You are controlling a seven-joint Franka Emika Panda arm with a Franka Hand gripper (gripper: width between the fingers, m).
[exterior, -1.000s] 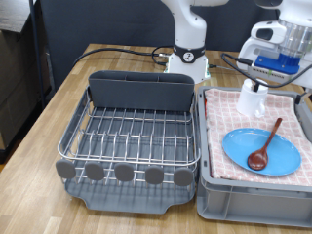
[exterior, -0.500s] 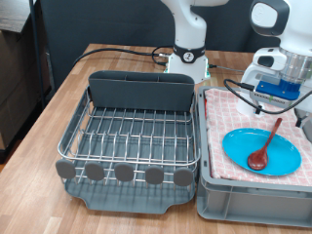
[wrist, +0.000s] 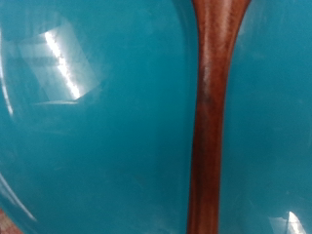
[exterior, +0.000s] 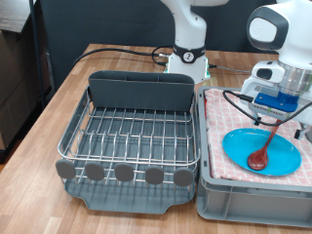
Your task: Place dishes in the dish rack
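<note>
The end effector [exterior: 274, 109] is now sitting low over the wooden spoon [exterior: 263, 149], having descended from the crate's far edge; its fingers are fully open. The spoon is lying on the light-blue plate [exterior: 283, 156]. The dish rack [exterior: 132, 132] is holding no dishes.

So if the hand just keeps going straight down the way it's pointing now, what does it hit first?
Most likely the wooden spoon: its handle runs through the wrist view, lying on the blue plate. In the exterior view the hand hangs over the spoon's handle end. Depth is unclear; slightly off-line, it meets the plate instead.
</note>
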